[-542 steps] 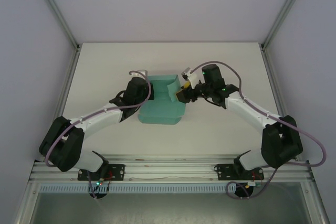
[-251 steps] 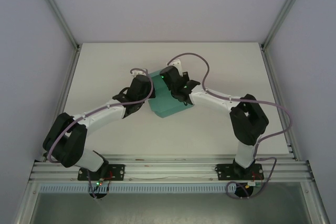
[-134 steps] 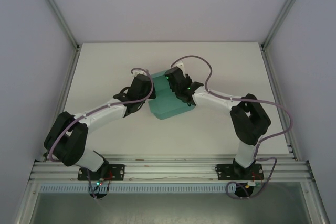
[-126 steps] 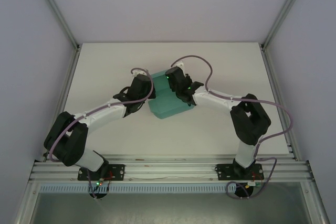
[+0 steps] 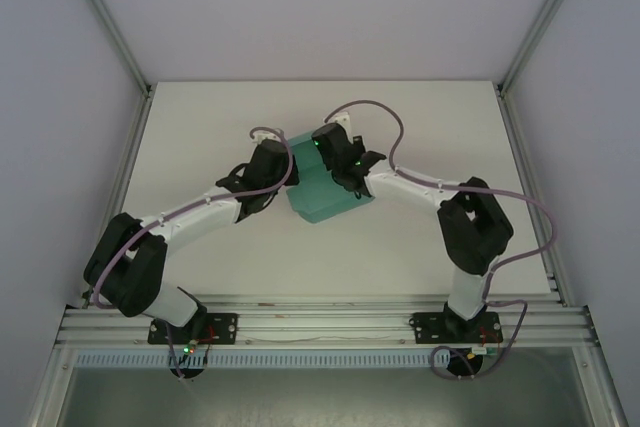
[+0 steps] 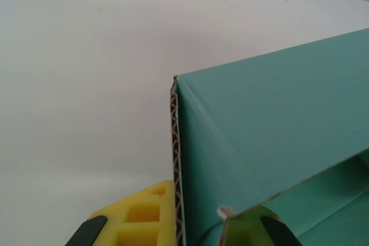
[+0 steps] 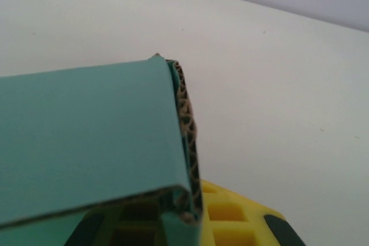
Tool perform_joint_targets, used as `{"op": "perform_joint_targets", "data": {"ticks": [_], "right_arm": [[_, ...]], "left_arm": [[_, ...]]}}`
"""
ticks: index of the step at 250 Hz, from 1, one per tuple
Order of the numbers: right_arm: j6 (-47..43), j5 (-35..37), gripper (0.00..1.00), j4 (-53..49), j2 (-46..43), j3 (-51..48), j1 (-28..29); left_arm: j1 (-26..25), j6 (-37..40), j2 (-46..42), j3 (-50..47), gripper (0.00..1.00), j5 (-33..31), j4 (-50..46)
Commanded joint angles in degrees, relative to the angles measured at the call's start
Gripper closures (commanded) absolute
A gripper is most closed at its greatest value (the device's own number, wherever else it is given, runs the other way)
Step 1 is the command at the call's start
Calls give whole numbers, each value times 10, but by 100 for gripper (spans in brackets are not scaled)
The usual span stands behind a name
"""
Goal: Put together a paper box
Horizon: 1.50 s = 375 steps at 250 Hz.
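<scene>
The box (image 6: 271, 113) is matt teal corrugated card; the fingers (image 6: 141, 220), yellow plastic; the table (image 6: 86, 56), smooth matt white.

The paper box (image 5: 322, 199), teal-green and partly folded up, stands on the white table (image 5: 200, 127) between the two grippers. The left gripper (image 5: 284, 177) meets the box's left edge, and the box spreads away to that gripper's right. The right gripper (image 5: 337, 169) sits over the box's far right part, with most of the card lying just nearer than it. Both grippers are close together, and their fingers are hidden beneath the black wrists. A purple cable (image 5: 372, 105) arcs beyond the right gripper.
</scene>
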Motion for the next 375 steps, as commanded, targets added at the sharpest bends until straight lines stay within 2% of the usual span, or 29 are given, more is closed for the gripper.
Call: {"op": "perform_joint_targets", "data": {"ticks": [1,28,71,93,123,157,218,235,256,277,317,375], "right_arm": [[19,229,98,-93,32,11,-45],[25,308,97,-136,52,36,-50],[60,339,92,-152,58,54,-52],[77,374,92,-158,71,73,-52],[123,330,92,-131,71,77,-59],[204,349,91,-157,85,107,-64],[211,341,91,-129,91,107,-67],[187,285,87,-87,80,83,-70],[109,180,80,46,42,8,-71],[59,83,78,138,0,-56,-71],[-19,-99,60,211,-71,-130,-71],[-42,-276,11,212,-178,-203,-71]], "left_arm": [[7,-17,-10,6,100,-42,-42],[8,-41,1,18,100,-57,-65],[8,-58,23,33,100,-56,-75],[8,-66,32,40,100,-51,-74],[6,-77,42,46,100,-38,-66],[0,-95,53,51,100,-36,-61],[-4,-104,67,62,100,-29,-62],[-4,-101,66,61,100,-24,-58],[-3,-90,67,62,100,-16,-56],[-4,-72,67,63,100,-6,-54],[-4,-43,62,64,100,7,-47],[-3,-5,52,70,100,5,-54]]}}
